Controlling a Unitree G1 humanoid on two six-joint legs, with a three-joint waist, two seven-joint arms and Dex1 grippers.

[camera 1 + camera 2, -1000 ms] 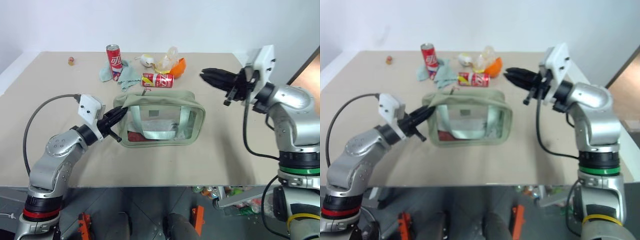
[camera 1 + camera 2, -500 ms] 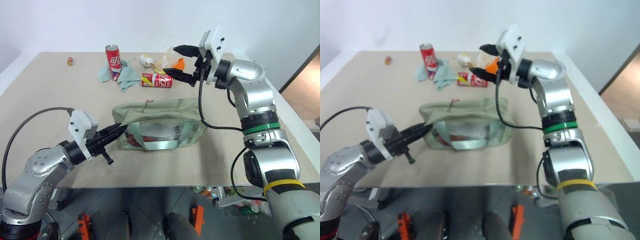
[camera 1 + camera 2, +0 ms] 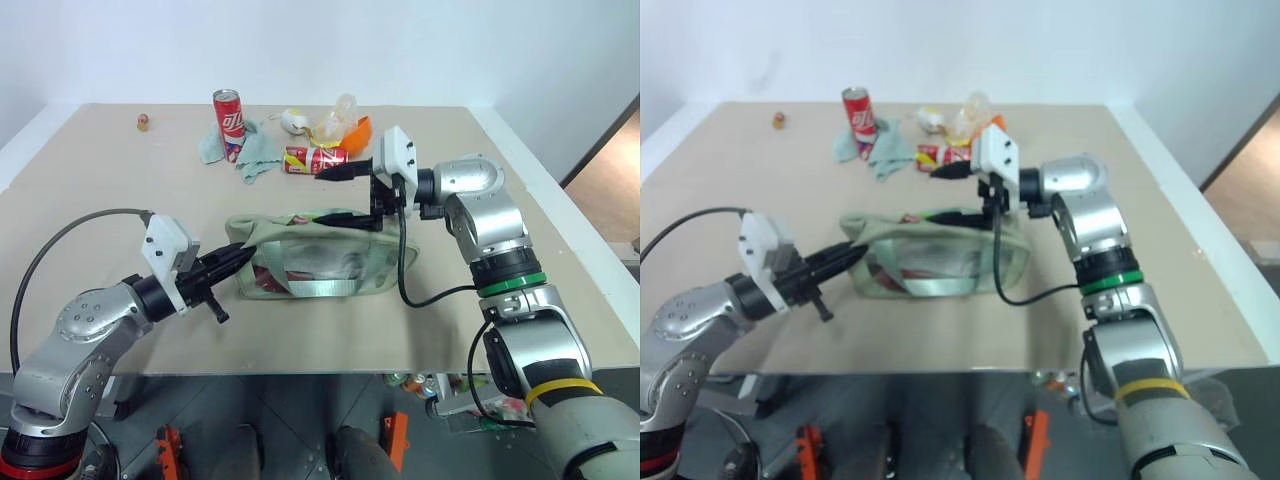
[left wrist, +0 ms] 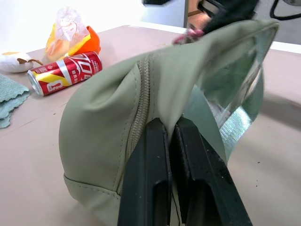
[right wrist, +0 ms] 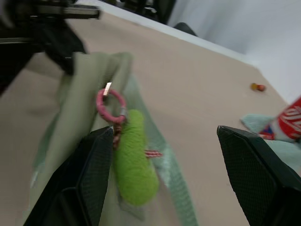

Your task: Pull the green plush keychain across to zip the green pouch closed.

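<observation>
Zipping has not begun, as far as you can judge: the green plush keychain (image 5: 134,165) lies on top of the green pouch (image 3: 320,260), ungrasped. Your right gripper (image 5: 164,174) hangs just over it with fingers spread wide, one either side. Your left gripper (image 4: 171,160) is clamped on the pouch's left end fabric, bracing it. You have yet to close on the plush and draw it across.

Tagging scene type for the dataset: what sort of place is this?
Probably a robot test lab, not a home. One bare tan table stands against blank white walls, set with staged props: the green pouch, two red soda cans and a teal cloth. More cans and clutter sit on the grey floor underneath.
</observation>
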